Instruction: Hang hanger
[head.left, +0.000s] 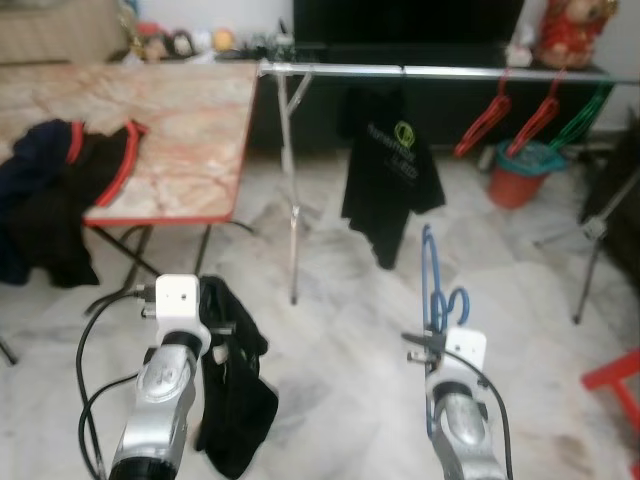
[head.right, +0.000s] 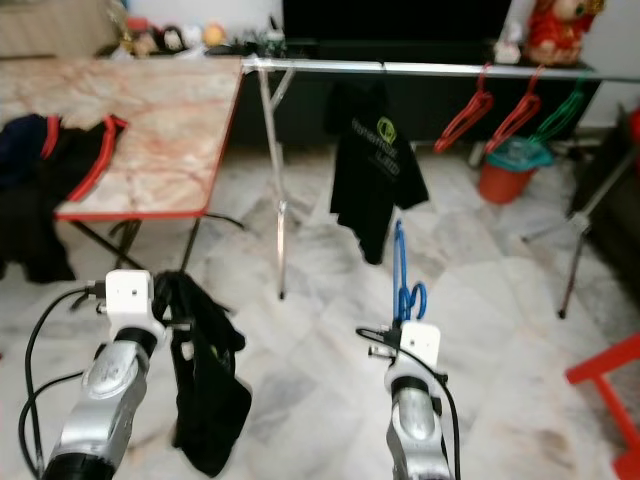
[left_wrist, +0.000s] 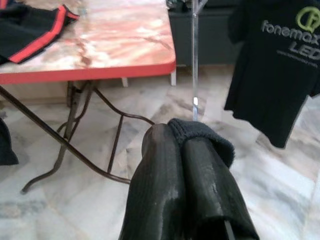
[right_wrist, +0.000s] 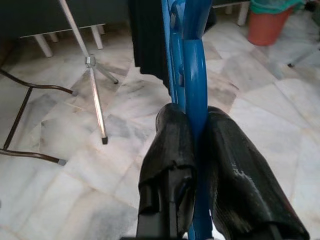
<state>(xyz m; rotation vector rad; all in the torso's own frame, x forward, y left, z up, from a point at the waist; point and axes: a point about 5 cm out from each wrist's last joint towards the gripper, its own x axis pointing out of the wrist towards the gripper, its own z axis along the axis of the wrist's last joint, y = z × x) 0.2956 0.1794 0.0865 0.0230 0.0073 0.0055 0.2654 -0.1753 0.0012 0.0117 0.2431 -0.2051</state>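
Left eye view: left gripper low at left, black garment hanging from it toward the marble floor. Right gripper low at right with a blue hanger standing upright out of it. Ahead, a silver clothes rail runs across on thin metal legs; a black t-shirt with a green logo hangs on it. 2 red hangers and 1 green hanger hang further right on the rail. Orange bucket on the floor behind them. Folding table with red edge at left, dark clothes with red trim draped over its near corner.

Right eye view: same scene, blue hanger well short of the rail, near the t-shirt's lower hem in line of sight.

Left wrist view: the 2 black fingers pressed together, dark cloth pinched at the tips. Table legs and t-shirt beyond.

Right wrist view: fingers clamped on the blue hanger's shaft, 1 on each side, hanger rising between them; rail leg and bucket beyond.
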